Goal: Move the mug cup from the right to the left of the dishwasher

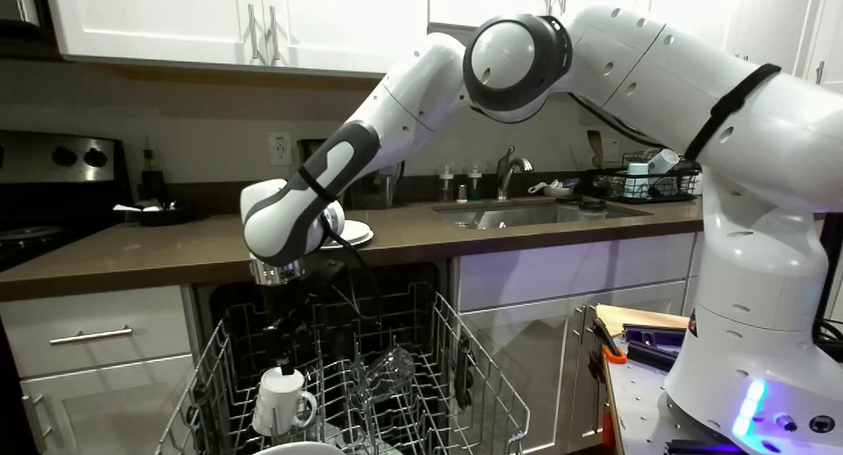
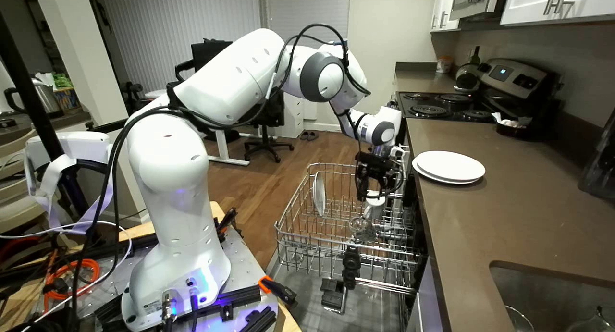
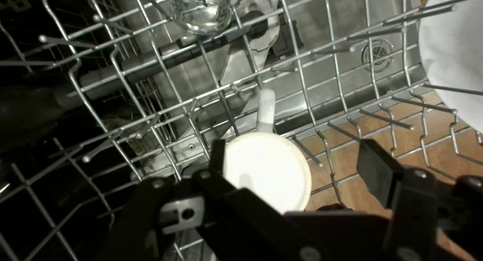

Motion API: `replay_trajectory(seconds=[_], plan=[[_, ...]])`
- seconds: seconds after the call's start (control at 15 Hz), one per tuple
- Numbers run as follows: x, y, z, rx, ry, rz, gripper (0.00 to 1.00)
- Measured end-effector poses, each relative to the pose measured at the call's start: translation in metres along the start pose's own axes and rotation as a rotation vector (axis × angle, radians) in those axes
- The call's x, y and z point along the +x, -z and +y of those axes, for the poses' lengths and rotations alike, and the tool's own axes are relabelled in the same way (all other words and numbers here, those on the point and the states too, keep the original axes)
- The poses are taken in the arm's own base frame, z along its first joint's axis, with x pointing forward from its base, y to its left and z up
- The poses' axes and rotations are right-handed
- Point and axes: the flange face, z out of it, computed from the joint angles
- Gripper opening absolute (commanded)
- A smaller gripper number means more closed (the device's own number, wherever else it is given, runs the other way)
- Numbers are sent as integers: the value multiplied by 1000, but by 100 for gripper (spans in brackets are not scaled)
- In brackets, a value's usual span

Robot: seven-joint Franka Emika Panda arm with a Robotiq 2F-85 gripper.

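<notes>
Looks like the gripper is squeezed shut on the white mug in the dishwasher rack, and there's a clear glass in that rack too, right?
Not quite: the gripper is open. The wrist view shows its fingers spread apart, one well away from the white mug. The mug is in the dishwasher rack, as is the clear glass.

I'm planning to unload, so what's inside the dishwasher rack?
The dishwasher rack holds a white mug, a clear glass and a white plate. The pincer covers part of the rack in every view and its back is dark, so I can't tell whether anything else sits there.
</notes>
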Motion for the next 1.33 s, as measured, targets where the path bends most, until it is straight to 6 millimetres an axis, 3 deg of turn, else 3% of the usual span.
replay_trajectory(seconds=[0.33, 0.87, 1.33], plan=[[-17, 35, -11, 6, 18, -41, 100], [-60, 47, -40, 3, 57, -90, 100], [-86, 78, -25, -77, 55, 33, 100]])
